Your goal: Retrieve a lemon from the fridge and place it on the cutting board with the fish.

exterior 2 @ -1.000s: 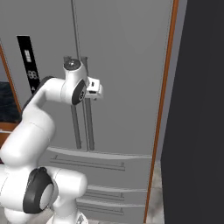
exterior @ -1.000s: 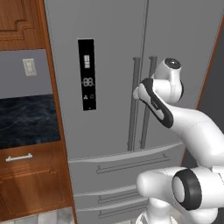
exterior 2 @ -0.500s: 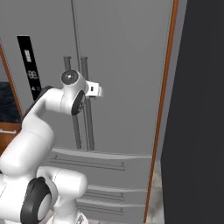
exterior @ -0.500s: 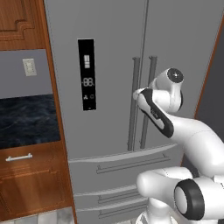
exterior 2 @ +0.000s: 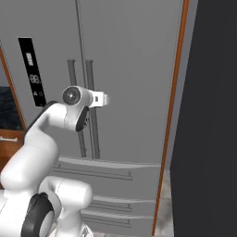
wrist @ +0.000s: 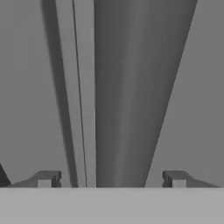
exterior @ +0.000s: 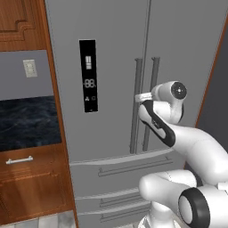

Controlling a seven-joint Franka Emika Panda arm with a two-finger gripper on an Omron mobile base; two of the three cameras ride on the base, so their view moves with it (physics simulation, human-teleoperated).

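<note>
Tool [wrist: 111, 179] open, jaws straddling the right door handle [wrist: 131, 96] of the closed fridge [exterior: 116, 40]. Advise centring the bar, closing firmly, then pulling along the door's arc.

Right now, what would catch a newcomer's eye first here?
The tall grey fridge, both doors closed, with its black display panel on the left door. At its centre the white arm holds the tool right at the door handle, one fingertip on each side of the bar.
</note>
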